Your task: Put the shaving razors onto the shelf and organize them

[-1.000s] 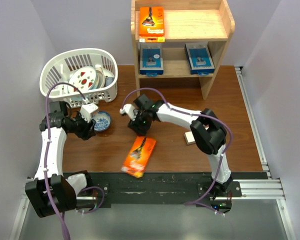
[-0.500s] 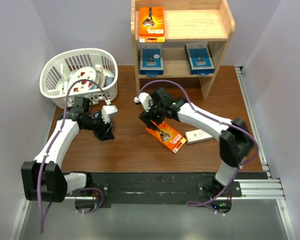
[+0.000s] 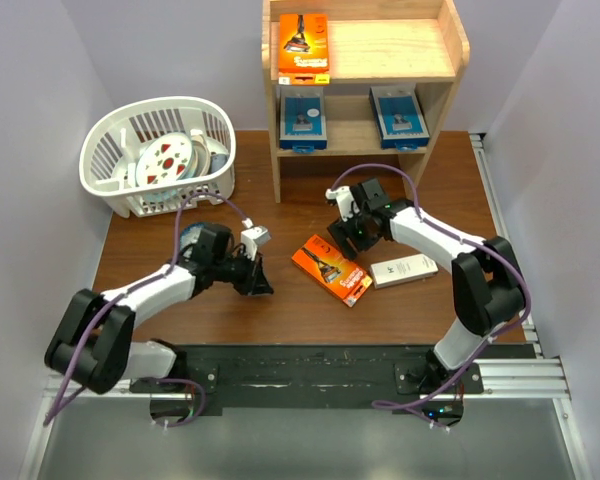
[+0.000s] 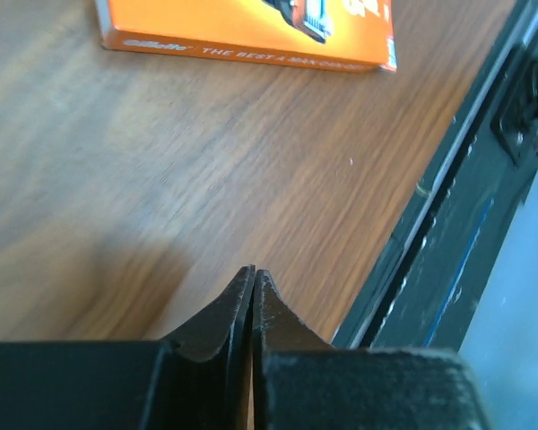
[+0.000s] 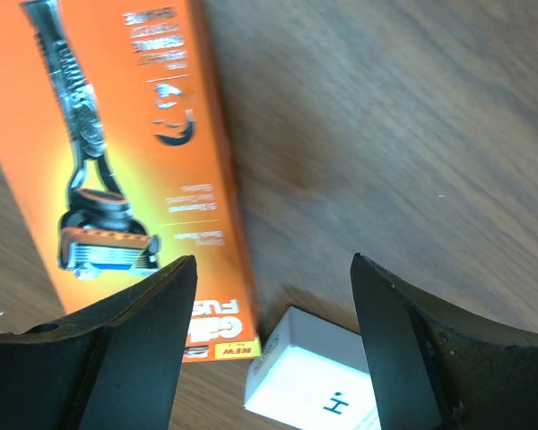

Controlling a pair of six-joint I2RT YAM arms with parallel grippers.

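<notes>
Orange pack (image 3: 331, 270) flat on the bench (image 3: 450, 190), ahead of the left jaws (pressed together, empty) and close by the right jaws, spread wide, likely to grab it. Shelf (image 3: 400, 50) far beyond, with room beside its orange twin (image 3: 303, 45).

Pack (image 3: 331, 270) now central, left jaws together.

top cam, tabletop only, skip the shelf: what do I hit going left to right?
white basket → left gripper, shut, just above the table → orange razor pack, lying flat → white box
</notes>
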